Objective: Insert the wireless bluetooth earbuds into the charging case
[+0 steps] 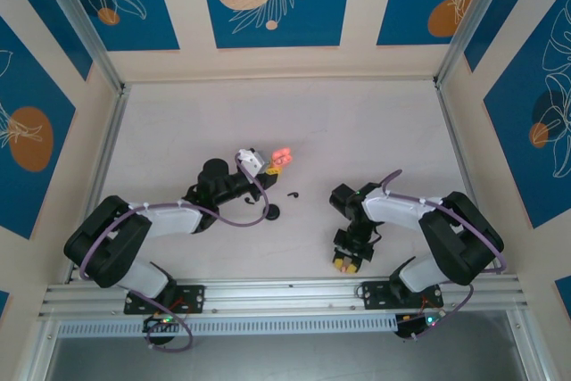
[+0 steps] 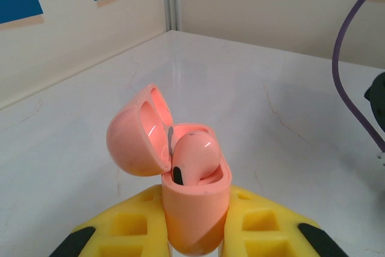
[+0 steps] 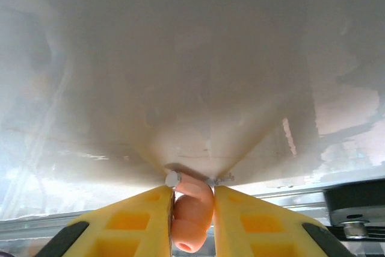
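- At table centre, top external view: left gripper (image 1: 266,163), jaws clamped on the charging case (image 1: 281,156), which is held above the white table (image 1: 178,131).
- Left wrist view: charging case, salmon pink and upright, its lower body pinched between the two yellow fingers (image 2: 138,224).
- Case lid (image 2: 137,133): open, tipped back to the left on its hinge, hollow inside facing the camera.
- Seated pink earbud (image 2: 195,156): lodged in the open mouth of the case, rounded head above the rim, a dark patch on its lower left side.
- At the near edge of the table, by the metal rail (image 1: 285,296): right gripper (image 1: 348,262), pointing down towards the surface.
- Right wrist view: second pink earbud (image 3: 189,212), gripped between the yellow fingers (image 3: 141,224), both inner faces touching it; its small silvery tip juts out at the upper left, close to the table.
- On the table between the two arms: tiny black comma-shaped bud (image 1: 292,194), lying free and apart from both grippers.
- Just below and left of it: larger black disc (image 1: 271,212), round, beside the left arm's purple cable (image 1: 254,194).
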Motion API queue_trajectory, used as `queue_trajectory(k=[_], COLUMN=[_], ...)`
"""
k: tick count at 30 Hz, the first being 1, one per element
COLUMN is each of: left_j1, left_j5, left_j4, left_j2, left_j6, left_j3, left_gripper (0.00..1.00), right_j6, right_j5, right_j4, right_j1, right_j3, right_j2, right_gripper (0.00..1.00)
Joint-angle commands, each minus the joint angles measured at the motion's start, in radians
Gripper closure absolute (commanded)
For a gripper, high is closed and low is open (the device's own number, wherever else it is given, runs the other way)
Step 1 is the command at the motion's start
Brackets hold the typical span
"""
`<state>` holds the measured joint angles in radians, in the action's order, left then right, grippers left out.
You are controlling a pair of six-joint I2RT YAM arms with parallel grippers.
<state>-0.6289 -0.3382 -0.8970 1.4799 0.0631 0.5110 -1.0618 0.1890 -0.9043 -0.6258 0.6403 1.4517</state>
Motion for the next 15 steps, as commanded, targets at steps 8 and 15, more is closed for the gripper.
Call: queue_trajectory(k=[8, 15], left_j1=[-0.007, -0.006], left_j5=[0.027, 0.033], left_j4=[-0.001, 0.012], left_j2=[-0.038, -0.044], left_j6=[0.024, 0.026], left_j3=[-0.014, -0.011], left_gripper=[0.86, 0.86], right_j6=[0.092, 0.122], right_j5=[-0.009, 0.021], right_j4=[0.049, 0.09], right_j1=[0.11, 0.148], right_j3=[0.151, 0.189], right_j2=[0.062, 0.15], right_gripper=[0.79, 0.78])
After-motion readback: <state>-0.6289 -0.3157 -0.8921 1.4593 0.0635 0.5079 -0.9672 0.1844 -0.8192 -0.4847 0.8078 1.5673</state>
